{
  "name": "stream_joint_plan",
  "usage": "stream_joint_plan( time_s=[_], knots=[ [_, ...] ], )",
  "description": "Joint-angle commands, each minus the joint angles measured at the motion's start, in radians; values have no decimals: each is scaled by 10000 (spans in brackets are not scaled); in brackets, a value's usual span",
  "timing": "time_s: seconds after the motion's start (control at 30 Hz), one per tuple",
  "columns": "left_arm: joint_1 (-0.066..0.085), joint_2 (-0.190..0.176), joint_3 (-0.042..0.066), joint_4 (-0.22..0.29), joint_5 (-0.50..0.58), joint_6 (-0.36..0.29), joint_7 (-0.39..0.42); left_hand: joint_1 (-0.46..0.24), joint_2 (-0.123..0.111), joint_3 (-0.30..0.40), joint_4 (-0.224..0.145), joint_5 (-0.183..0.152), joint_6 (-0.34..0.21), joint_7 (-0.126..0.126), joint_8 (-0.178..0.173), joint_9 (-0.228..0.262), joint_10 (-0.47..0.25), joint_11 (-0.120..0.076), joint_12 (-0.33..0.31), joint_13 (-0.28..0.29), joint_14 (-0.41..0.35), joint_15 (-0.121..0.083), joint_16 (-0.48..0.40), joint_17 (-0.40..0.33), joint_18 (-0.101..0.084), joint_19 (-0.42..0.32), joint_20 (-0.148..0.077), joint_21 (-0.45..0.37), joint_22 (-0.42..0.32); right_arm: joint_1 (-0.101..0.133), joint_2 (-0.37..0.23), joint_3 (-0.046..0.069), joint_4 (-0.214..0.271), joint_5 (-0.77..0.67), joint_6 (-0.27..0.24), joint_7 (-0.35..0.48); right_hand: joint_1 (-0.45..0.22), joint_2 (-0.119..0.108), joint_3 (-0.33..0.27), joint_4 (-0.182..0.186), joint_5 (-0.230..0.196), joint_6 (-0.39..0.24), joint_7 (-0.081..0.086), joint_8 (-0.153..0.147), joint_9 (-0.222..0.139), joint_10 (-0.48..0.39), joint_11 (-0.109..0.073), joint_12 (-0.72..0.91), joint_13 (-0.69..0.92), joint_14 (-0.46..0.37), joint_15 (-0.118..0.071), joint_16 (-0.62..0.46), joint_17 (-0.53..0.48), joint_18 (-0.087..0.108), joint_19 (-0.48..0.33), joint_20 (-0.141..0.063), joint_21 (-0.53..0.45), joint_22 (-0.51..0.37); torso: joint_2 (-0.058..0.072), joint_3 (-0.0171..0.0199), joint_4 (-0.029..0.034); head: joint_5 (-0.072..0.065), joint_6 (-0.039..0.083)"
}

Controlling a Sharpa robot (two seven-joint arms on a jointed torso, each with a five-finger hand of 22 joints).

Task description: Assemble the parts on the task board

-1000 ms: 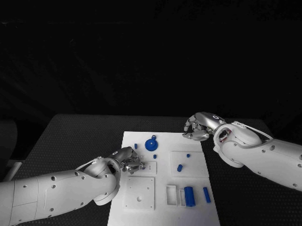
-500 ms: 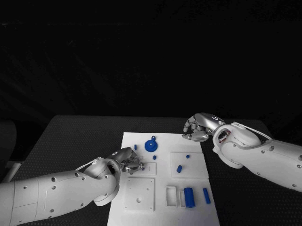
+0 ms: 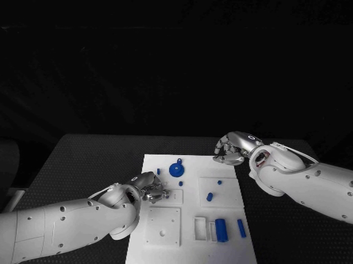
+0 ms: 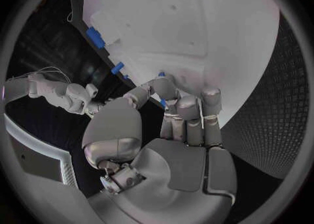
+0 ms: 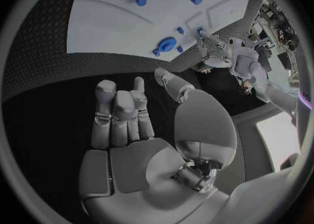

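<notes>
Pinching a small blue part (image 4: 161,89) at the task board's (image 3: 194,165) left edge.
Left robot hand (image 3: 148,188) is clamped on that part over a square recess; a tilt could jam it. A blue gear (image 3: 176,169) lies near the board's far edge. Right robot hand (image 3: 232,149) hangs curled, holding nothing, past the board's far-right corner above the desk (image 3: 81,159).

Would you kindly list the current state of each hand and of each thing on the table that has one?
Left hand: over the task board's left part, fingers curled around a small blue part.
Right hand: off the board's far right corner, fingers curled, holding nothing.
Task board: lying flat on the table.
Blue gear: lying flat on the board.
Blue cylinder: lying on its side at the board's near end.
</notes>
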Motion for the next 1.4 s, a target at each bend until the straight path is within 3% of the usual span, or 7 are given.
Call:
stream_joint_plan(
  time_s=[0.03, 0.07, 0.27, 0.4, 0.47, 0.6, 1.4],
  knots=[
    [-15, 20, -14, 28, 40, 275, -51, -8, -210, -5, 57, -59, 823, -199, -64, -13, -130, -53, 36, -25, -37, -48, 55, -24, 180, -70, -1403, 25, -23, -3, -5, 4, 20, -26, 105, 43, -53, -79, 4, 64, 40, 13, 74, -48, -13, -69, -26, -34, -13, -45, -28, -67, 14, 356, 33, -15, -64, 89, -2, 3, -6, 21, -19],
    [-15, 15, -14, 35, 40, 276, -51, -12, -370, 0, 170, -79, 826, -194, -84, -18, -130, -46, 41, -43, -42, -42, 60, -45, 181, -70, -1400, 34, -51, -3, -3, 4, 19, -26, 105, 45, -53, -80, 2, 64, 41, 13, 74, -48, -13, -69, -26, -34, -13, -45, -28, -67, 14, 356, 32, -15, -64, 89, -4, 7, -5, 17, -20],
    [-15, 13, -13, 34, 84, 269, -40, -4, -684, 16, 484, -102, 825, -181, -142, -29, -115, -32, 75, -80, -41, -31, 94, -94, 191, -69, -1399, 73, -125, -3, -9, 4, 28, -26, 103, 46, -54, -83, -1, 65, 43, 13, 74, -49, -14, -69, -26, -34, -14, -45, -28, -68, 15, 356, 32, -15, -65, 90, 0, 8, -7, 22, -4],
    [-15, 4, -13, 30, 114, 265, -30, -12, -762, 25, 644, -104, 825, -176, -167, -34, -113, -25, 91, -94, -42, -24, 110, -115, 196, -71, -1399, 94, -157, -3, -11, 4, 32, -35, 105, 41, -52, -84, -3, 64, 46, 13, 74, -49, -14, -68, -26, -34, -14, -45, -28, -69, 15, 356, 32, -16, -65, 91, -3, 5, -2, 9, -20],
    [-15, 8, -13, 31, 119, 254, -25, -43, -836, 23, 796, -112, 830, -173, -184, -36, -115, -20, 105, -106, -47, -19, 123, -133, 200, -77, -1398, 111, -183, -3, -11, 4, 30, -39, 105, 41, -49, -84, -3, 62, 48, 13, 73, -49, -14, -68, -26, -34, -14, -45, -28, -69, 15, 356, 32, -16, -66, 91, -4, 1, 0, -41, 50],
    [-16, 8, -13, 35, 119, 243, -25, -122, -948, 6, 1056, -110, 833, -169, -213, -38, -120, -17, 125, -125, -53, -16, 142, -163, 208, -91, -1397, 141, -226, -3, -11, 4, 32, -47, 107, 43, -45, -84, -3, 61, 50, 13, 73, -49, -13, -68, -27, -34, -14, -44, -28, -69, 16, 356, 32, -17, -66, 92, -6, 1, 7, 3, -8],
    [-16, -36, -2, 70, 377, 83, 103, -232, -1250, -2, 1721, -120, 839, -166, -273, -27, -138, -12, 181, -175, -70, -13, 192, -249, 246, -131, -1400, 237, -345, -3, -14, 4, -4, -99, 113, 52, -32, -83, -10, 59, 60, 17, 73, -49, -12, -66, -27, -34, -15, -41, -27, -72, 19, 356, 32, -18, -69, 97, -1, -5, -7, -27, 43]
  ],
)
